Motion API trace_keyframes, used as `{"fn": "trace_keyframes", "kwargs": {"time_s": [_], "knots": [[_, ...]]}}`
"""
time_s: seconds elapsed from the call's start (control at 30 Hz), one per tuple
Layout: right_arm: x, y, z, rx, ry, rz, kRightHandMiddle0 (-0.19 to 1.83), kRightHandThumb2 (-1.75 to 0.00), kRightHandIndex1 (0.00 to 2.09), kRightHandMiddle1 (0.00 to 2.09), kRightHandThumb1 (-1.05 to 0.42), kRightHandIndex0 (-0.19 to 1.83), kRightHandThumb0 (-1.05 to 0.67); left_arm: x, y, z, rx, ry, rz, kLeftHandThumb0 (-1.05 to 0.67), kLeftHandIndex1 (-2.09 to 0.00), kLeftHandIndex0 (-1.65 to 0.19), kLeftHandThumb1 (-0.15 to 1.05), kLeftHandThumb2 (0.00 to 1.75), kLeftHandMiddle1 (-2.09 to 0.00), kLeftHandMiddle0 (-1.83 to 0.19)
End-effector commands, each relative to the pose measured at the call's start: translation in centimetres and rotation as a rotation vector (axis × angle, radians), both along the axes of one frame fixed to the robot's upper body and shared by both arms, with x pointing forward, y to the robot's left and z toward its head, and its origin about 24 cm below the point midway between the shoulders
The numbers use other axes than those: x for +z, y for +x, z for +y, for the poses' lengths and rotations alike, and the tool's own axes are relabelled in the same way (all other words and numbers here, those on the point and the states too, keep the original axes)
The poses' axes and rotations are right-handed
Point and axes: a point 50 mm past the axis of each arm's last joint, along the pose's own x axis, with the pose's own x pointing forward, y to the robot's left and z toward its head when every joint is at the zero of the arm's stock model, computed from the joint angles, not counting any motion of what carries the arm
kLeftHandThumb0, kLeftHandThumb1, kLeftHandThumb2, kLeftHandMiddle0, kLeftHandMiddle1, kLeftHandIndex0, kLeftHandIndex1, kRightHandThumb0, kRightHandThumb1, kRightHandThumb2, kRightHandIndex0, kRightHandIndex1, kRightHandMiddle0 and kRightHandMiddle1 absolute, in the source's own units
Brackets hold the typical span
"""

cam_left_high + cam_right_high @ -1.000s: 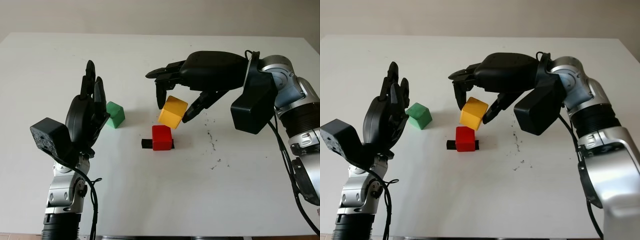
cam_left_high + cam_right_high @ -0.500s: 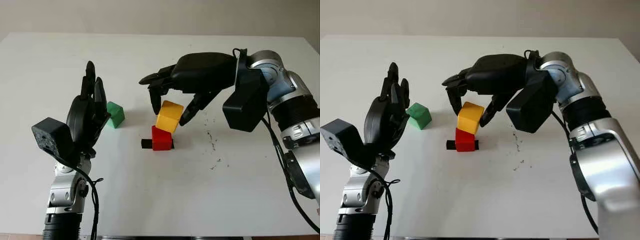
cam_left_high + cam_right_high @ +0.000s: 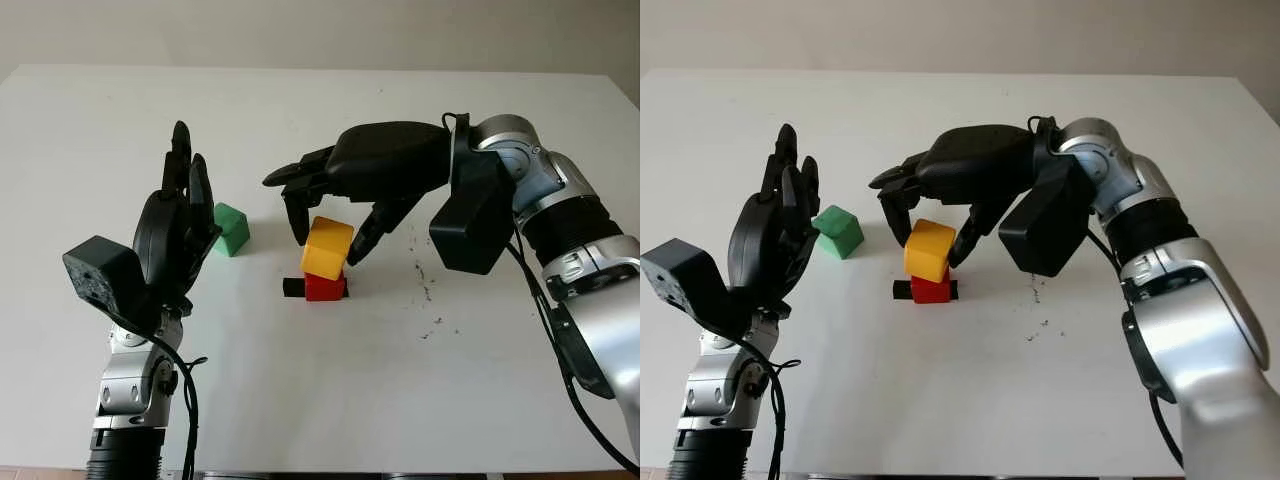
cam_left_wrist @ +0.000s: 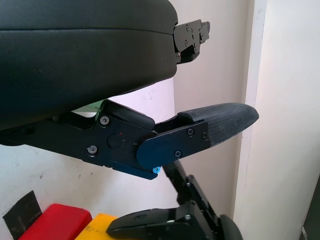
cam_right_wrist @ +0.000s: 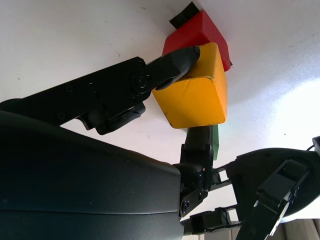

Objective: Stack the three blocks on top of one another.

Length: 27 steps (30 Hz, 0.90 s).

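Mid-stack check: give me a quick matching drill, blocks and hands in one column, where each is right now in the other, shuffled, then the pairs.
1. yellow block
2. red block
3. green block
4. left hand

A. on the table, under another block
B. raised, open, beside the green block
C. held in the right hand
D. alone on the table

Pairs: 1-C, 2-A, 3-D, 4-B

A white table (image 3: 300, 400) carries a green block (image 3: 231, 228), a red block (image 3: 322, 288) — on black tape (image 3: 292, 288) — and dark specks (image 3: 428, 290).
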Motion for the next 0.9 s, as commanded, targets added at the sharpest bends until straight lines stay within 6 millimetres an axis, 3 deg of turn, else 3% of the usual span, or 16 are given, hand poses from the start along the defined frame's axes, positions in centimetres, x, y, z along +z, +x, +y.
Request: {"fn": "trace_keyframes", "kwargs": {"time_s": [0.0, 0.87], "knots": [[0.75, -0.06, 0.49, 0.020, 0.004, -0.028, 0.41, -0.05, 0.05, 1.50, -0.99, 0.19, -0.43, 0.16, -0.28, -0.18, -0.005, 0.009, -0.009, -0.75, 0.00, 0.19, 1.05, 0.71, 0.00, 0.19], [0.33, 0.53, 0.51, -0.012, -0.012, -0.043, 0.37, -0.06, 0.06, 1.53, -1.03, 0.20, -0.36, 0.11, -0.28, -0.23, 0.002, 0.006, -0.006, -0.75, 0.00, 0.19, 1.05, 0.71, 0.00, 0.19]]}}
